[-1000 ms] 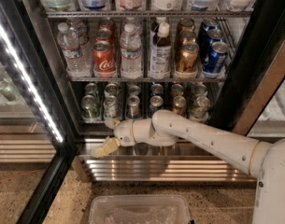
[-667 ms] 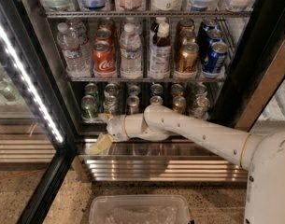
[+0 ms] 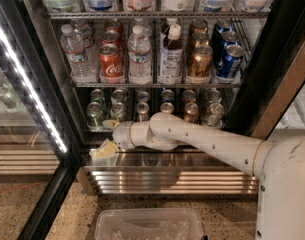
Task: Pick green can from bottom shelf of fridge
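The fridge (image 3: 272, 84) stands open with its glass door (image 3: 22, 109) swung to the left. The bottom shelf (image 3: 157, 126) holds rows of short cans. The green can (image 3: 94, 115) stands at the front of the leftmost lane, with another greenish can (image 3: 97, 96) behind it. My gripper (image 3: 105, 137) is at the shelf's left front edge, just below and right of the green can. Its pale fingers (image 3: 110, 124) are spread apart and hold nothing. My white arm (image 3: 202, 136) reaches in from the right and hides the fronts of the middle lanes.
The rack above holds water bottles (image 3: 140, 59), a red cola can (image 3: 110, 61), gold-brown cans (image 3: 199, 61) and blue cans (image 3: 229, 59). The ribbed steel base (image 3: 172, 179) runs below the shelf. A clear plastic bin (image 3: 149, 224) sits on the floor in front. The LED strip (image 3: 29, 84) glows at left.
My gripper has moved left along the front of the bottom shelf, from the middle-left lanes to the leftmost lane by the green can. The cans have not moved.
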Robot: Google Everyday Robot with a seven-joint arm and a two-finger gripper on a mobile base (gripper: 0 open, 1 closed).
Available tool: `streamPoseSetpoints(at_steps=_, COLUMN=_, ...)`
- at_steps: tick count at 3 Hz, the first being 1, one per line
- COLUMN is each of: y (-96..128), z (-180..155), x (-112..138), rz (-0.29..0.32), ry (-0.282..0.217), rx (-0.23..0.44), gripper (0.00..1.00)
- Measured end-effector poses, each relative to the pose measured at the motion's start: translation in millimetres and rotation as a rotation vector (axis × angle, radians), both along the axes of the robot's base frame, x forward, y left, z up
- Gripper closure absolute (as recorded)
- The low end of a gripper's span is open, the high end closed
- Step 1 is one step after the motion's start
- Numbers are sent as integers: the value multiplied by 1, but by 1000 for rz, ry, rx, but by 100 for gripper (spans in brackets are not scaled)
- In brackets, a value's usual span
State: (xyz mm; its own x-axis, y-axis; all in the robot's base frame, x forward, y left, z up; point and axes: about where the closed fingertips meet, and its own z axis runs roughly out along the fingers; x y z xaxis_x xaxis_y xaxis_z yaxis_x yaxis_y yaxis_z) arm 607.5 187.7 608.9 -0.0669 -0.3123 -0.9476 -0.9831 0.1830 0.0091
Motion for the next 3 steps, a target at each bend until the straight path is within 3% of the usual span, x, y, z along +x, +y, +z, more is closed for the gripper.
streamPoseSetpoints(at_steps=2, y=-2, z=-17, x=17, rz=-73, ry=-3, rx=-14, gripper=19)
streamPoseSetpoints(at_steps=3, y=-2, z=-17, x=17, rz=-73, ry=-3, rx=-14, gripper=30)
